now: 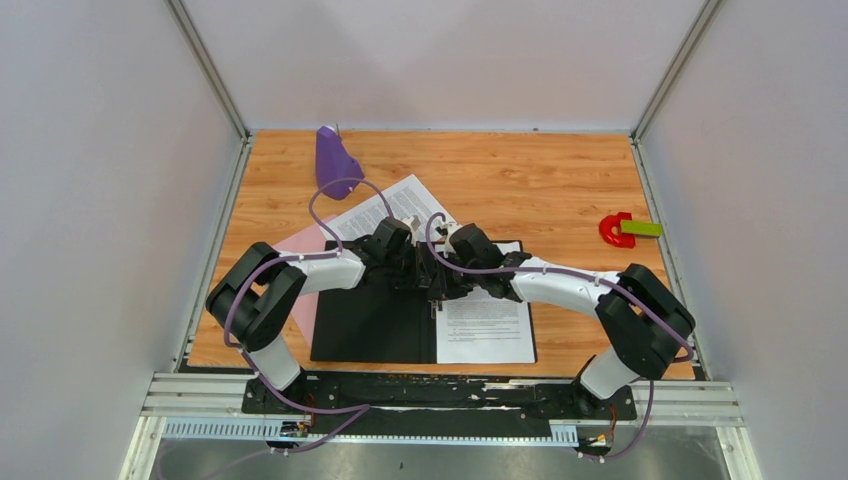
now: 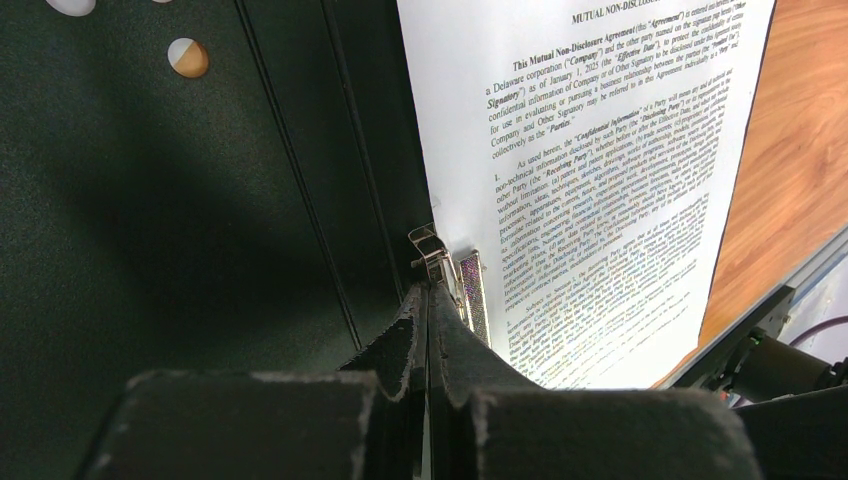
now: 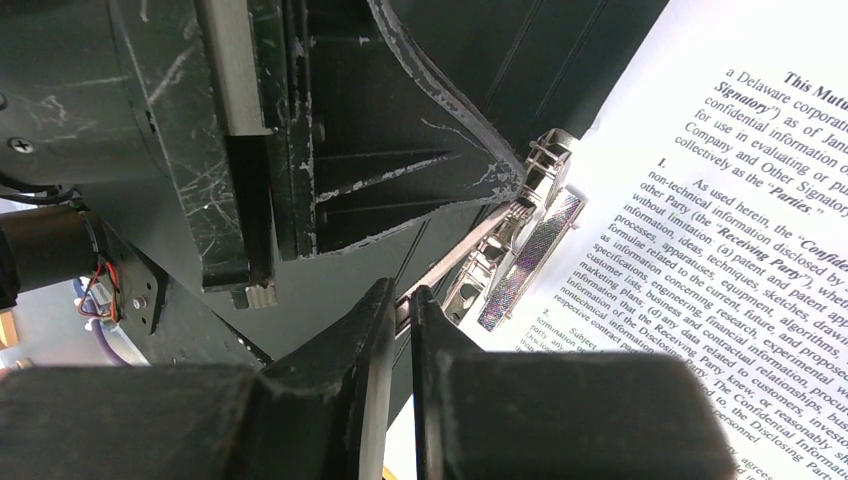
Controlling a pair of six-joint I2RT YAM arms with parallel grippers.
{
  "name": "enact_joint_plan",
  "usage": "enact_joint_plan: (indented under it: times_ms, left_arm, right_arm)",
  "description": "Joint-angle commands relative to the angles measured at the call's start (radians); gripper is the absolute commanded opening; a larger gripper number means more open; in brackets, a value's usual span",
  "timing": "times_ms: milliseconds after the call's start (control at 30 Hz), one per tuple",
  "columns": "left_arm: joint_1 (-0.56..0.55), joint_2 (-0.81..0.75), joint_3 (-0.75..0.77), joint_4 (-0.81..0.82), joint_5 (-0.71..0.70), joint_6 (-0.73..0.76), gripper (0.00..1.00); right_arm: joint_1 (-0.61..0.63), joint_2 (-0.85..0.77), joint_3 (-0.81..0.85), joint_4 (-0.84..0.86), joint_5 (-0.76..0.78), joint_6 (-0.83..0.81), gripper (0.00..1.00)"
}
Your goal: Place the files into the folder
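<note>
The folder point(image 1: 370, 325) lies open, black inside up, in the middle of the table. One printed sheet point(image 1: 485, 325) lies on its right half, its left edge at the metal clip point(image 2: 470, 295). A second sheet point(image 1: 385, 208) lies on the wood behind the folder. My left gripper point(image 1: 425, 270) is shut, its tips point(image 2: 428, 292) touching the clip's wire end. My right gripper point(image 1: 442, 292) is shut on the clip's thin metal lever point(image 3: 460, 262), which runs between its fingertips in the right wrist view point(image 3: 403, 297). The sheet also shows in both wrist views point(image 2: 600, 180) point(image 3: 720, 200).
A pink sheet point(image 1: 305, 255) lies partly under the folder's left side. A purple object point(image 1: 335, 160) stands at the back left. A red piece with a green block point(image 1: 625, 228) lies at the right. White walls close in the table on three sides.
</note>
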Motion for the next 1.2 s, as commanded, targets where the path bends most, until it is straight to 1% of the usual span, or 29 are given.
enact_joint_plan:
  times_ms: [0, 167, 433, 700, 1000, 1167]
  left_arm:
    - [-0.012, 0.045, -0.037, -0.143, -0.111, 0.038, 0.00]
    - [-0.012, 0.042, -0.038, -0.142, -0.114, 0.036, 0.00]
    - [-0.014, 0.038, -0.037, -0.148, -0.121, 0.036, 0.00]
    - [-0.013, 0.043, -0.037, -0.149, -0.123, 0.038, 0.00]
    - [-0.013, 0.040, -0.036, -0.152, -0.127, 0.037, 0.00]
    - [-0.013, 0.039, -0.035, -0.153, -0.127, 0.040, 0.00]
  right_arm:
    - [-0.003, 0.007, -0.018, -0.003, -0.009, -0.020, 0.11]
    - [-0.003, 0.021, -0.027, -0.009, -0.040, -0.041, 0.11]
    - [-0.003, 0.070, -0.030, -0.068, -0.053, -0.085, 0.10]
    - [-0.003, 0.091, -0.053, -0.096, -0.013, -0.099, 0.09]
    - [-0.002, 0.107, -0.030, -0.168, 0.043, -0.130, 0.09]
    - [0.004, 0.114, -0.041, -0.162, 0.056, -0.134, 0.08]
